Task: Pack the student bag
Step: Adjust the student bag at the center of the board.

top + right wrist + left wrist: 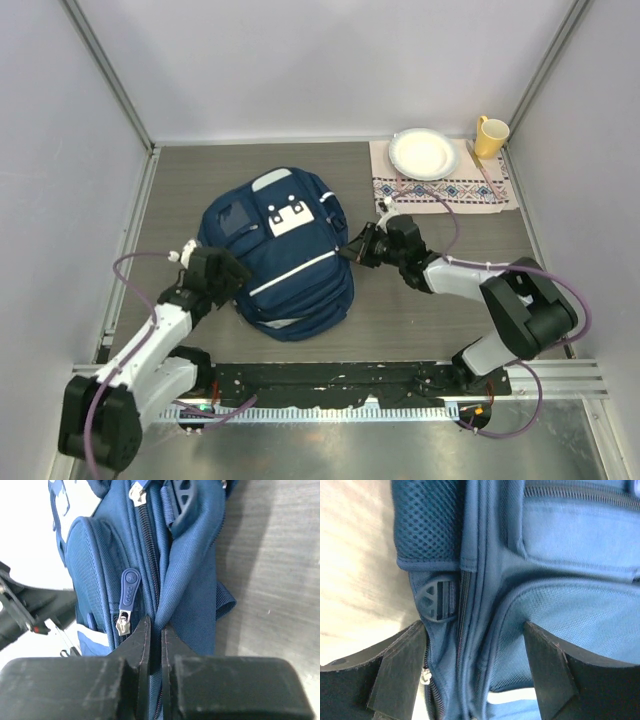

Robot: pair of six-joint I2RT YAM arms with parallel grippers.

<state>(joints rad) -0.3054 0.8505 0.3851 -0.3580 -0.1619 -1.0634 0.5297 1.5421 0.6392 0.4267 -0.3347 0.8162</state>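
The student bag (285,255), a navy blue backpack with pale stripe trim and a white buckle patch, lies flat in the middle of the table. My left gripper (222,272) is at its left side, open, its fingers (400,672) straddling a fold of bag fabric (485,630) and a zipper line beside a dark plastic buckle (437,600). My right gripper (362,246) is at the bag's right side, shut on a fold of the bag's blue fabric (192,580) next to a zipper with a blue pull tab (128,592).
A white plate (424,153) rests on a patterned placemat (445,186) at the back right, with a yellow mug (490,136) beside it. Grey walls enclose the table on three sides. The metal mounting rail (400,378) runs along the near edge.
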